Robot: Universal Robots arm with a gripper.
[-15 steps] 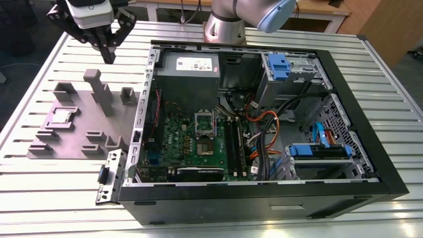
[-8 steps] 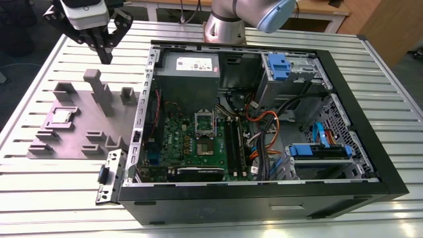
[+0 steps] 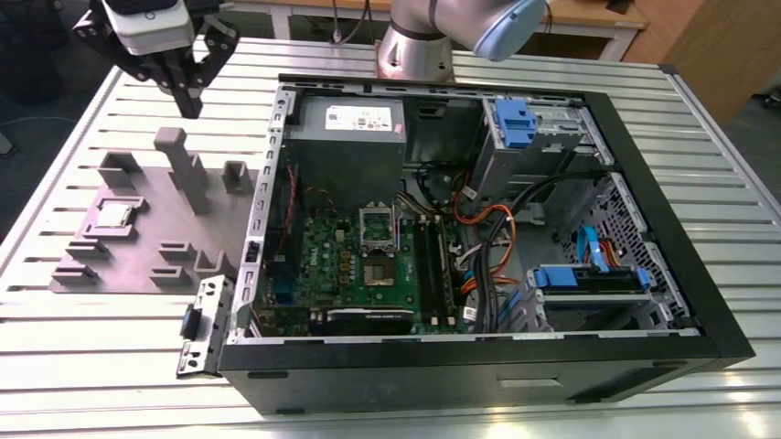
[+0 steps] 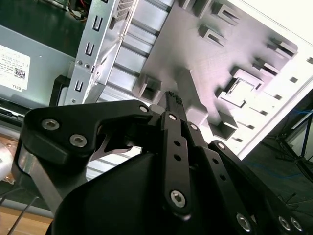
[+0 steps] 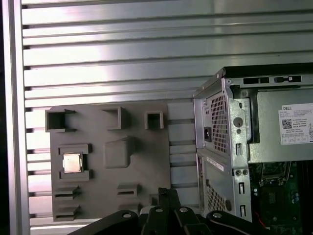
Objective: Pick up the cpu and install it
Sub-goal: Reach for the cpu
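- Gripper [image 3: 192, 108]: fingers pressed together with nothing between them. It hangs above the slatted table [image 3: 110, 357], near the post end of the grey fixture plate [image 3: 146, 242].
- cpu [image 3: 116, 213]: flat in its walled recess on that plate, well apart from the gripper, outside the PC case [image 3: 488, 375].
- Risk: the tall post [image 3: 186, 174] stands between gripper and cpu, so a low path could clip it.
- Risk: thin chip, tight recess. An off-centre grip could tilt or drop it, and seating it skewed in the motherboard socket [image 3: 379, 240] would likely cause damage.
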